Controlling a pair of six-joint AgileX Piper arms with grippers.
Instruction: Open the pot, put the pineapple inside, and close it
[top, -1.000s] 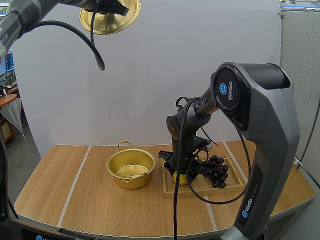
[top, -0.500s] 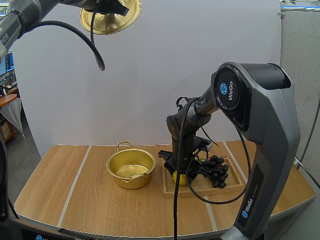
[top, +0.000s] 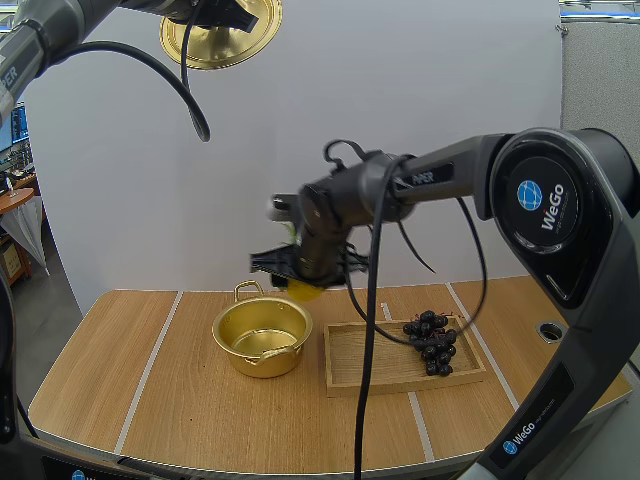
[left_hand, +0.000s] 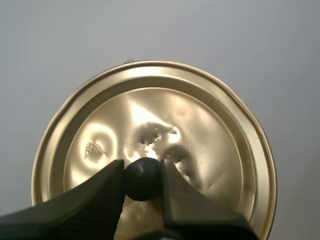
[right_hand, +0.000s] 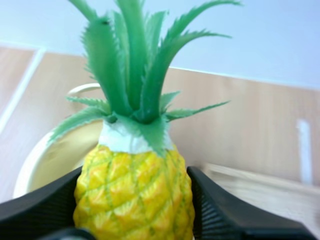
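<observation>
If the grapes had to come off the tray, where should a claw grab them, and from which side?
Likely from straight above, pinching across the middle of the grapes. They lie low at the right end of the tray, whose raised rim hinders a sideways approach.

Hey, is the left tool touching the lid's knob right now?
Touching. The left wrist view shows the left tool pinching the black knob of the gold lid between both fingers, no gap either side.
</observation>
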